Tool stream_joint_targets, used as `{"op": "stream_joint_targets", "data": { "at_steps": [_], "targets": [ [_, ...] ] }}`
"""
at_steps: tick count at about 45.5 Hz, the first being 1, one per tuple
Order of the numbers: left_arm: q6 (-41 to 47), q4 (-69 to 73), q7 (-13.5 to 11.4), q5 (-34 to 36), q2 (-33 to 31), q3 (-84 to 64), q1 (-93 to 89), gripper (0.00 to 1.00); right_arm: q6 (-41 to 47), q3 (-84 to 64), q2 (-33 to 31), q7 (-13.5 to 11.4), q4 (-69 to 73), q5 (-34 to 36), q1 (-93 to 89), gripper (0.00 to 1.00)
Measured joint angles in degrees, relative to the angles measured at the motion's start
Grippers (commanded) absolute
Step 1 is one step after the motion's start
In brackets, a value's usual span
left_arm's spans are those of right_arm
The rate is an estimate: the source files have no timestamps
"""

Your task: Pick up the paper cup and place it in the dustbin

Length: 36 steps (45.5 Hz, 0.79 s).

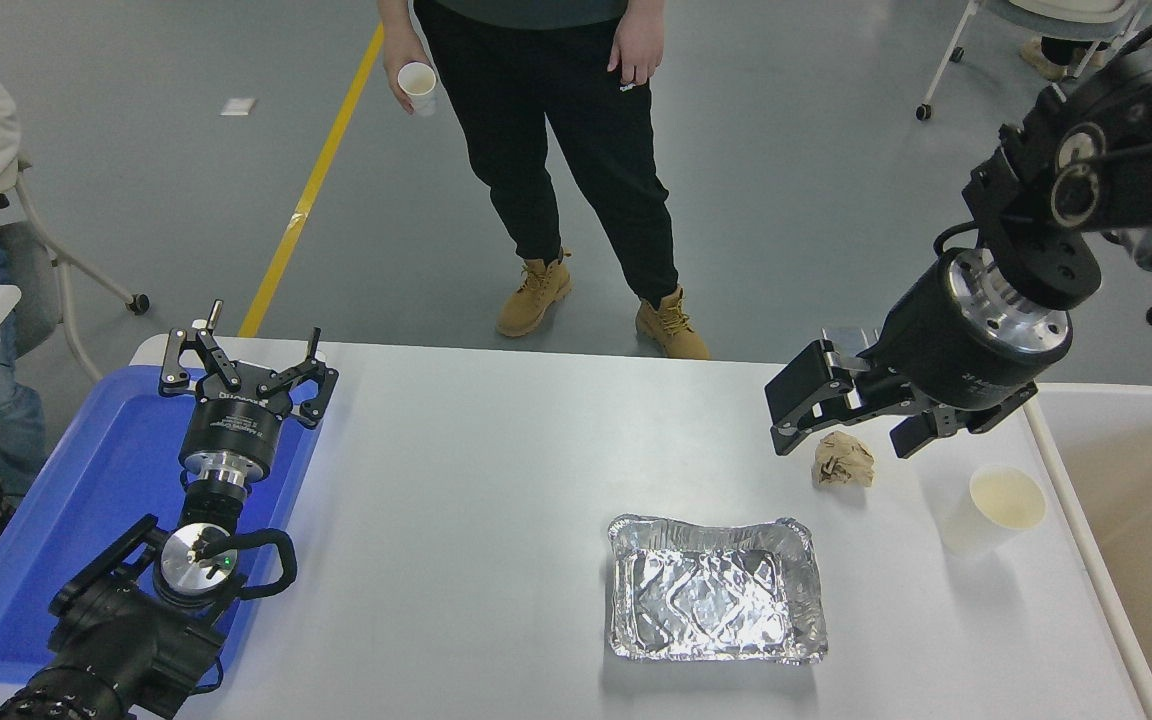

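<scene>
The white paper cup [994,510] stands upright near the table's right edge, its cream inside showing. The off-white dustbin [1106,400] sits just right of the table, cut off by the picture's edge. My right gripper [844,432] is open and empty. It hangs above the crumpled brown paper ball [843,461], to the left of the cup and apart from it. My left gripper [241,365] is open and parked over the blue tray at the lower left.
A crinkled foil tray [716,602] lies in front of the paper ball. A blue plastic tray [66,520] lies at the table's left. A person [556,150] stands at the far side holding a small white cup [419,84].
</scene>
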Motion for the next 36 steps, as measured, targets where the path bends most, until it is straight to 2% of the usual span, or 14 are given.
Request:
{"op": "stream_joint_targets", "data": {
  "at_steps": [10, 24, 36],
  "targets": [
    [0.0, 0.0, 0.0, -0.01, -0.01, 0.0, 0.0, 1.0, -3.83, 0.66, 0.05, 0.05, -4.53, -4.28, -7.87, 1.0],
    [0.0, 0.01, 0.0, -0.01, -0.01, 0.05, 0.07, 1.0, -7.1, 1.03, -6.29, 0.06, -11.03, -22.84, -18.87, 1.0],
    [-0.01, 0.01, 0.0, -0.01, -0.02, 0.08, 0.09, 1.0, -10.02, 2.91, -12.95, 0.04, -20.43, -32.44, -29.93, 1.0]
  ]
}}
